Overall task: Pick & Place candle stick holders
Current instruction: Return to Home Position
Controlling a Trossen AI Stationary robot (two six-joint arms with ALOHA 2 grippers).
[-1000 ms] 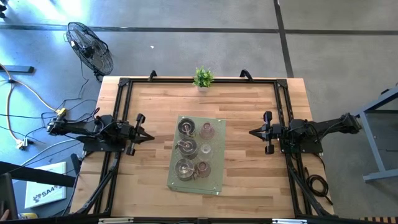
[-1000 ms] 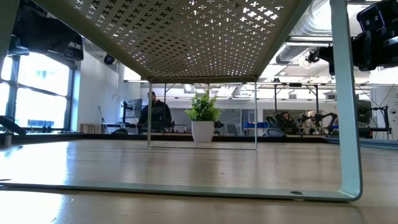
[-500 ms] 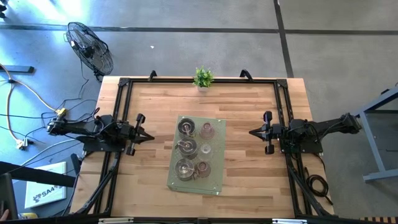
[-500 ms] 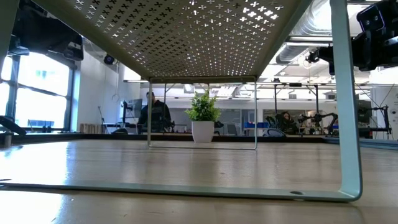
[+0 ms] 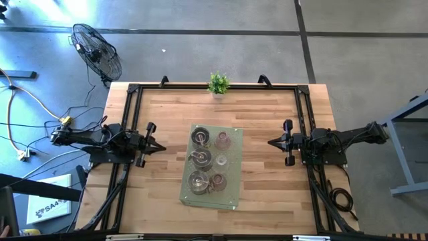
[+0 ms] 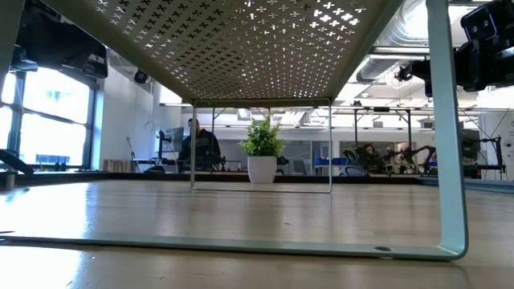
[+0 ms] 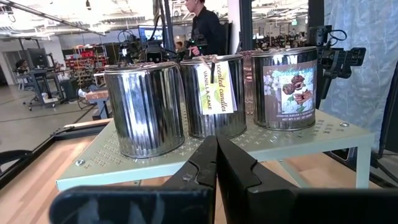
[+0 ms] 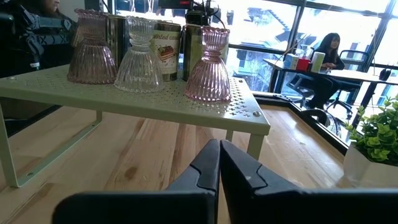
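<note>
Holders stand in two rows on the pale-green perforated shelf [image 5: 233, 192] at mid-table. Three silver tins [image 7: 144, 109] face the left arm; three ribbed glass cups [image 8: 208, 64], two pink and one clear, face the right. Left gripper [image 5: 160, 146] and right gripper [image 5: 273, 142] sit at opposite sides of the table [image 5: 160, 107], well apart from the shelf. Each points at it with fingers pressed together and nothing between them.

Little looks likely to go wrong, since both arms appear parked. Yet each gripper aims squarely at the shelf, and a forward lurch could strike its edge or leg. The cups would probably suffer first: they are narrow-waisted and look light. The pink one at the plant [image 5: 218, 84] end stands nearest a corner, so a jolt might tip it off. The broad tins should sit firmer.

A cream tag [image 7: 216, 87] on the middle tin reads "scented candles" and "VANILLA CAKE". An end tin's label pictures chocolates, its print too fine to read. Between the cups, another tin label appears to begin "scented". A white sheet [image 5: 48, 206] on the floor shows letters starting "SA".
</note>
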